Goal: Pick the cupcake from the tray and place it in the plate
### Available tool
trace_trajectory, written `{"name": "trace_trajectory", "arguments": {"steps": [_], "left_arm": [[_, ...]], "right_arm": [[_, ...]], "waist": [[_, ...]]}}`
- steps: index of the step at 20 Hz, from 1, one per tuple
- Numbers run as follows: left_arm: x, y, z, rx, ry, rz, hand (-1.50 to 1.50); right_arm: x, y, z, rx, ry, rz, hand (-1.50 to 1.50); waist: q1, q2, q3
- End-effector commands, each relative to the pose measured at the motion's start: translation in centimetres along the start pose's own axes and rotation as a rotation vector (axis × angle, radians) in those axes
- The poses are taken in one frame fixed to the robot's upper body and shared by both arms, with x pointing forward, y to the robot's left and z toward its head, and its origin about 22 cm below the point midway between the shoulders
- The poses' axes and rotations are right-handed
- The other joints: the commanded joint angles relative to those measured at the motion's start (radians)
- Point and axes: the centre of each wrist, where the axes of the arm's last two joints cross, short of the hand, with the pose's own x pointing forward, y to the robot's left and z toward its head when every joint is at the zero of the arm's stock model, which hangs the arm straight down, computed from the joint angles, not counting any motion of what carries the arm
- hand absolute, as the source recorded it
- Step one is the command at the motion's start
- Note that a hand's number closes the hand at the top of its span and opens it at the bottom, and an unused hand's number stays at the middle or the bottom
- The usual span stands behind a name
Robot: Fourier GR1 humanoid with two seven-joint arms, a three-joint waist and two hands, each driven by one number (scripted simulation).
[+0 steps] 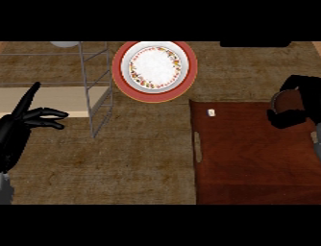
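The cupcake (282, 102) sits inside the right hand (306, 103), at the tray's upper right corner. Only a brown sliver of it shows, between the curled black fingers (285, 118) and the palm; the rest is hidden by the hand. The fingers wrap round it, so the hand is clamped on the cupcake. Whether it rests on the tray or hangs just above cannot be told.

The tray (263, 163) is a dark red-brown rectangle lying on the right half of the surface, with a small white mark (211, 113) near its upper left corner.

The plate (153, 71) lies up and to the left of the tray, well apart from the cupcake, near the surface's far edge. It has a red rim, a speckled ring and a white middle, and nothing lies on it.

The left hand (14, 129) rests at the lower left, fingers apart and straight, holding nothing.

A wire rack (96, 89) with a pale shelf (35, 103) stands at the upper left, beside the plate. The surface (135, 163) is brown and wood-grained.
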Motion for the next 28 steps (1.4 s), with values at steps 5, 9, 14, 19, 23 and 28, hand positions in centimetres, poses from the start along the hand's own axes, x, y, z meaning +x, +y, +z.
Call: {"name": "trace_trajectory", "arguments": {"steps": [5,9,14,19,23,28], "left_arm": [[3.2,-0.9,-2.0,-0.003,-0.184,0.011,0.00],[3.9,-1.5,-2.2,-0.022,-0.196,0.018,0.00],[3.7,-1.4,-3.5,-0.006,-0.198,0.009,0.00],[4.0,-0.1,-3.2,-0.031,-0.201,0.005,0.00],[3.8,-1.8,-3.3,-0.039,-0.232,0.015,0.00],[4.5,-1.9,-3.1,-0.043,-0.213,0.006,0.00]], "right_arm": [[5.3,-3.5,0.8,-0.118,-0.271,-0.293,1.50],[9.5,-5.3,1.4,-0.125,-0.352,-0.406,1.50],[12.4,-5.5,1.6,-0.099,-0.426,-0.438,1.50],[17.8,-7.4,-0.4,-0.071,-0.421,-0.433,1.50],[21.6,-5.1,-1.0,-0.046,-0.415,-0.490,1.50],[23.4,-3.3,-2.4,-0.006,-0.390,-0.517,1.50]], "waist": [[-0.009,-0.006,0.010],[0.001,-0.006,0.009],[-0.004,-0.003,0.009],[0.026,0.003,0.008],[0.043,0.010,0.009],[0.038,0.008,0.010]]}}
